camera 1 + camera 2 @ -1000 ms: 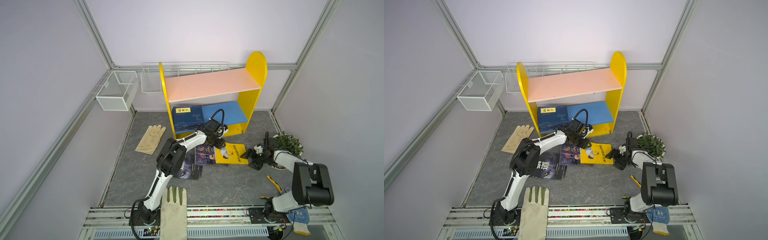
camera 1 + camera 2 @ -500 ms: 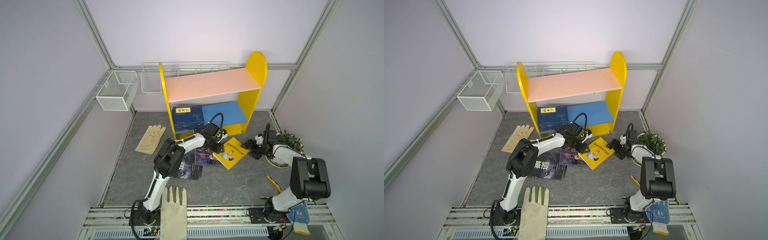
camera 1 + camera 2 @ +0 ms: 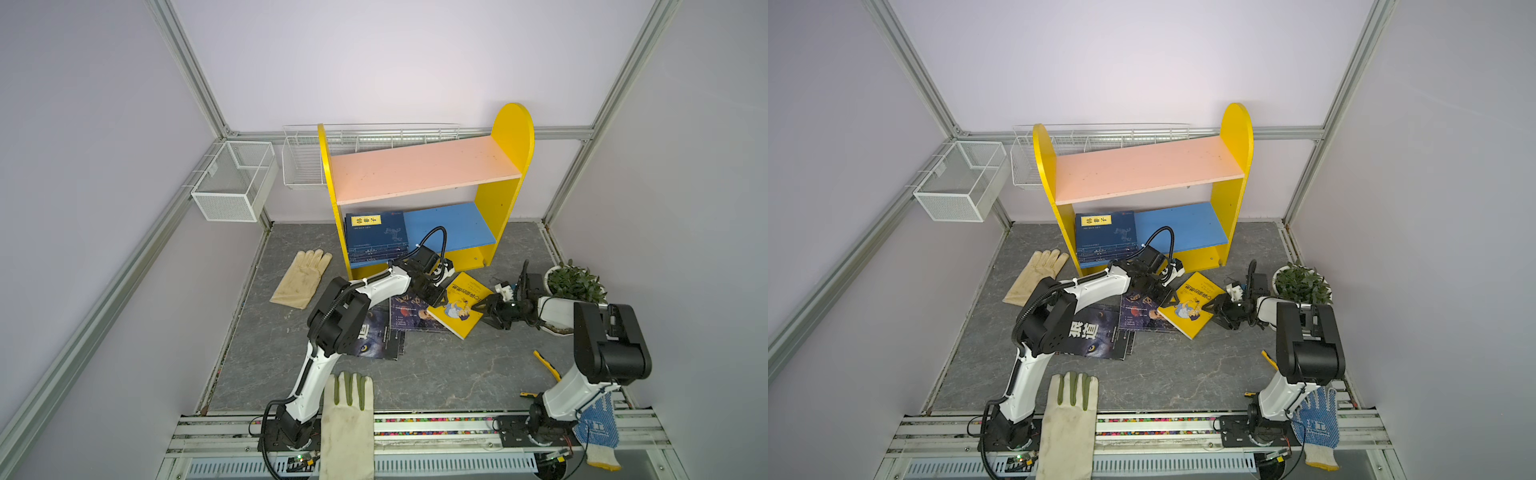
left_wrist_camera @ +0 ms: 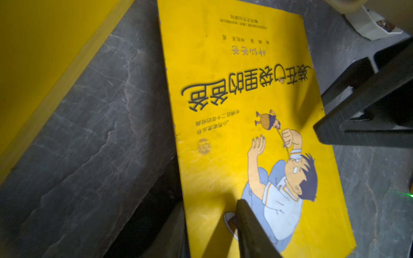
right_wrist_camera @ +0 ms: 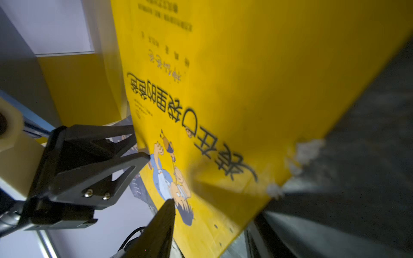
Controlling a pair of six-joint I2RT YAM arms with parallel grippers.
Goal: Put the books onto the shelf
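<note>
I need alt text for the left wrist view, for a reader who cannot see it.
A bright yellow paperback book with a cartoon man on its cover fills the view, over a dark grey marbled floor. The left gripper grips one edge, the right gripper meets another edge; a yellow shelf panel stands beside.
</note>
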